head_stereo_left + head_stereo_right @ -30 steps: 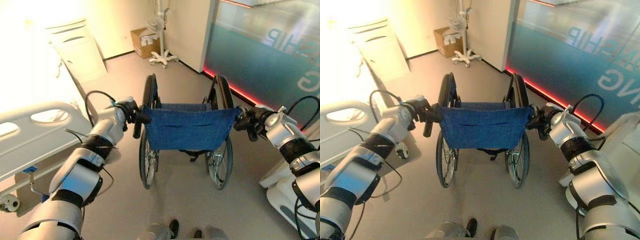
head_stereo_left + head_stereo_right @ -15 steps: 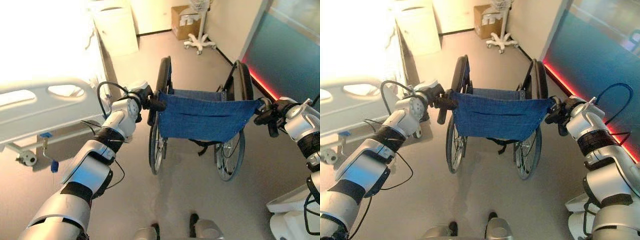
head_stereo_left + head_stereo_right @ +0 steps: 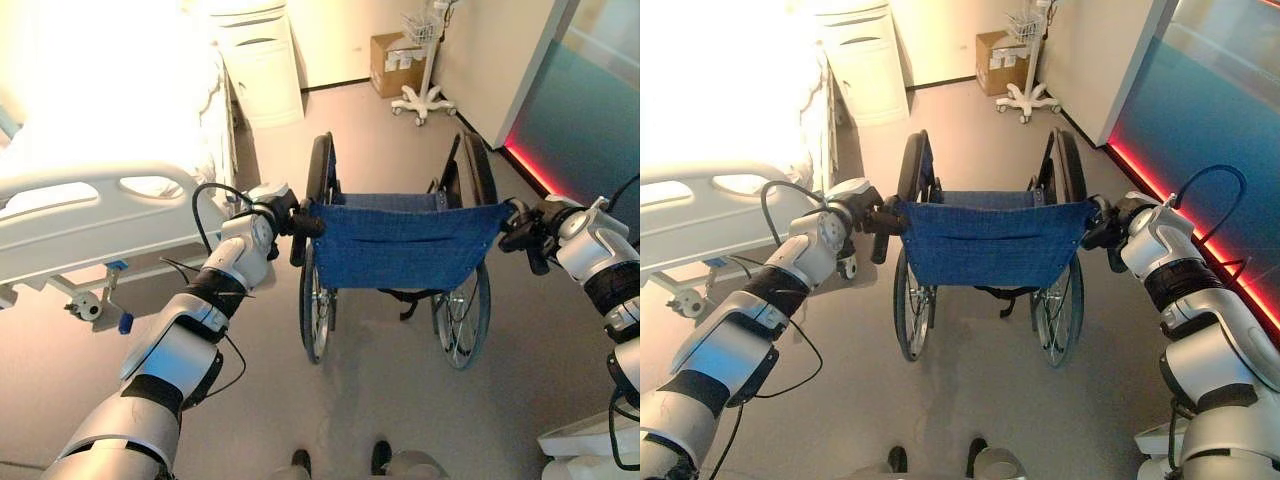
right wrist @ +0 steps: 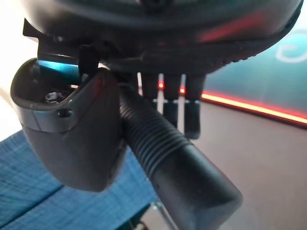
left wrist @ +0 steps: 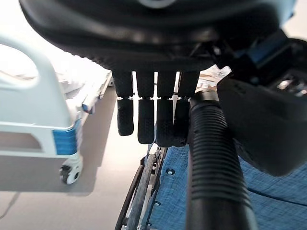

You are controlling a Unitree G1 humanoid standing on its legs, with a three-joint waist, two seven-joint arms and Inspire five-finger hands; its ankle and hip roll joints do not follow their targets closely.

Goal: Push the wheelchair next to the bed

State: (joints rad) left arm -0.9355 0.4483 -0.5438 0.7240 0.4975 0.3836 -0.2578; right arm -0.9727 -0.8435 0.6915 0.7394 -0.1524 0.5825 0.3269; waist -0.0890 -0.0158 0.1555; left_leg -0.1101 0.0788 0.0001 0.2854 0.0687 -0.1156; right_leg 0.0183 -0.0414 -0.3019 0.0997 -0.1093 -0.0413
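The wheelchair, with a blue cloth backrest and big black wheels, stands in front of me on the floor, facing away. The white bed with its side rail lies to the left, a narrow gap from the wheelchair's left wheel. My left hand is at the left push handle, which sits clamped between the thumb and the fingers. My right hand grips the right push handle the same way, thumb over it.
A white bedside cabinet stands past the bed's head. Further back are a cardboard box and a wheeled stand. A glass wall with a red floor strip runs along the right. A white base sits at lower right.
The camera has swung left and more of the bed has come into view. The wheelchair has rolled forward and now stands closer alongside the bed. Both hands have stayed on the handles.
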